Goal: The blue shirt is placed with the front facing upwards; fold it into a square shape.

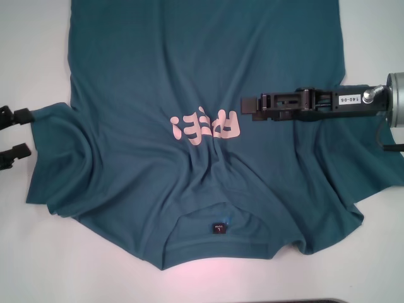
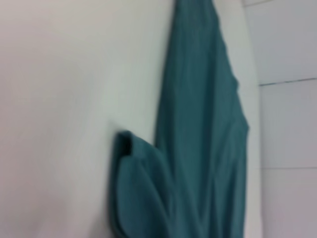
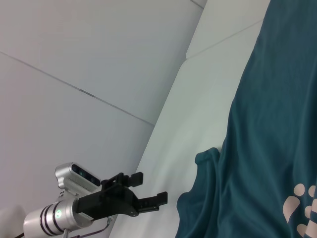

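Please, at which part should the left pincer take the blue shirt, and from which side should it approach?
Probably the bunched left sleeve of the blue shirt. Its raised folds give an edge to pinch, and the open left pincer waits just outside it, so approach from the robot's left, low over the table. The right pincer hangs above the chest lettering.

head view looks steeply down at the blue shirt [image 1: 189, 95] on the desk [image 1: 38, 252]. both wrist views look obliquely across the shirt's left sleeve, their shared area.

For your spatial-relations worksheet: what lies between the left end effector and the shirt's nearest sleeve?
Only bare white table separates the left end effector from the teal-blue cotton T-shirt, per the head view.
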{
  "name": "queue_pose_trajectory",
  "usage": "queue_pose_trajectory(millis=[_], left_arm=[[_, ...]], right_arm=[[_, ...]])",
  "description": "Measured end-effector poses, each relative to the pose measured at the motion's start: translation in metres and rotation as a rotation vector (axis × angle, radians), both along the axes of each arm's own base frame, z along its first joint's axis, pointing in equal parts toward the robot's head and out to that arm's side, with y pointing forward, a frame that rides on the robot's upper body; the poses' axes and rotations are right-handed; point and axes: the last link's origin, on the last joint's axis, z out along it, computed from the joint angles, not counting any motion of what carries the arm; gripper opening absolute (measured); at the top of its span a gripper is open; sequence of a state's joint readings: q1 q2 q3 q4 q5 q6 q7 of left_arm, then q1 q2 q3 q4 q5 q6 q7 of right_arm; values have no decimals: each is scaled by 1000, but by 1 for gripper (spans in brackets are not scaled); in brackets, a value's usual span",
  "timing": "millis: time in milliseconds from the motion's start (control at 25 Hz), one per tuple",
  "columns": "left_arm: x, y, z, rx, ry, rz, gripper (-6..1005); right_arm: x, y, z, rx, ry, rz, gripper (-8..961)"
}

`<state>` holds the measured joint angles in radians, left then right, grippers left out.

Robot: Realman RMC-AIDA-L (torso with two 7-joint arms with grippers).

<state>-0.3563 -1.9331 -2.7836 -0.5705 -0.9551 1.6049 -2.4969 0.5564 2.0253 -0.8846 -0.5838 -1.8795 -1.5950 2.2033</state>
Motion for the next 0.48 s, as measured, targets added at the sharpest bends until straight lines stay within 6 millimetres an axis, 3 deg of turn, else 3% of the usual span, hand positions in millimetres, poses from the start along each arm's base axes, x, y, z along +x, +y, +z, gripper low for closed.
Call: queue_pose_trajectory(millis=[480], left_arm=[[-6,8,-5,-36,75,36,862]], right_arm=[[0,0,0,2,1,-5,854]])
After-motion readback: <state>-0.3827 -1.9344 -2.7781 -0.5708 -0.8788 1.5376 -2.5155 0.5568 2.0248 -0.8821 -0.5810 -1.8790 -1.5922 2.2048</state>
